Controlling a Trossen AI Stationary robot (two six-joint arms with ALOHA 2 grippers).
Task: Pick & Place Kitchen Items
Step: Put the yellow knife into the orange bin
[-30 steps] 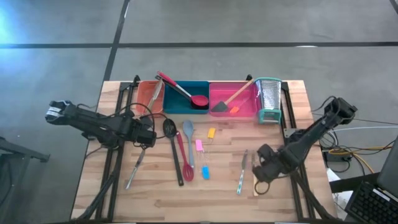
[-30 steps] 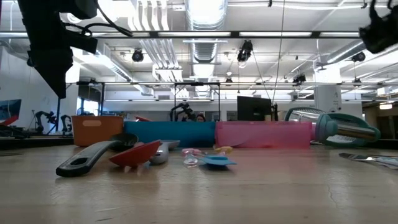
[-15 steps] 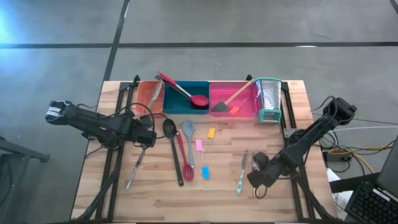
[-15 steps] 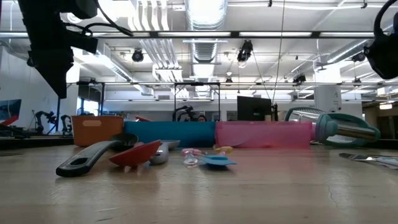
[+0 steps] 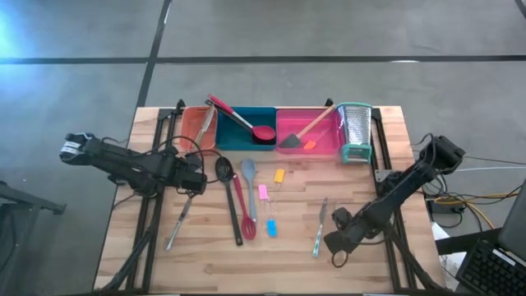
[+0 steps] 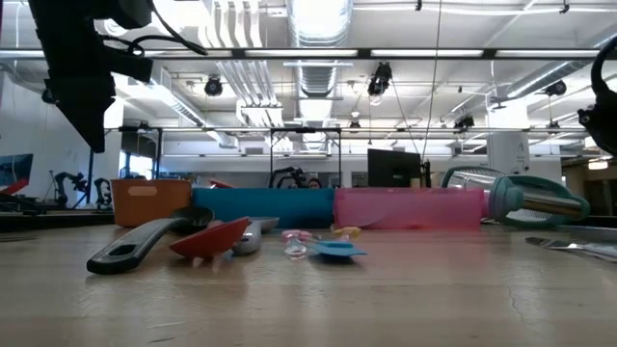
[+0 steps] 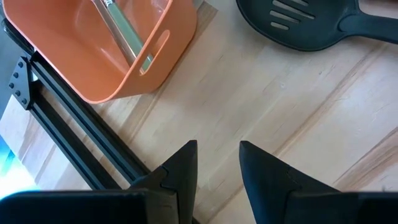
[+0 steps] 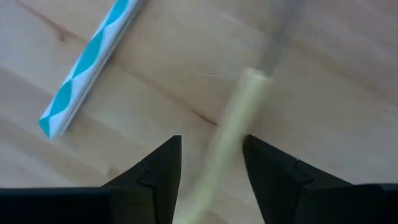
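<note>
My right gripper (image 5: 336, 247) hangs low at the near right of the table (image 5: 205, 263), fingers (image 8: 158, 171) apart astride a pale-handled utensil (image 8: 233, 124), not clamped; a teal-patterned knife (image 5: 319, 228) lies just left. Farther left, my left gripper (image 5: 200, 177) hovers, fingers slightly parted, empty, near the orange tray (image 7: 93, 56).

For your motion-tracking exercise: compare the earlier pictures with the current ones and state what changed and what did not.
The right gripper moved nearer the table's front edge and opened; its fingers now straddle a pale-handled utensil beside the blue-patterned one. The left gripper, trays and other utensils stayed put.
</note>
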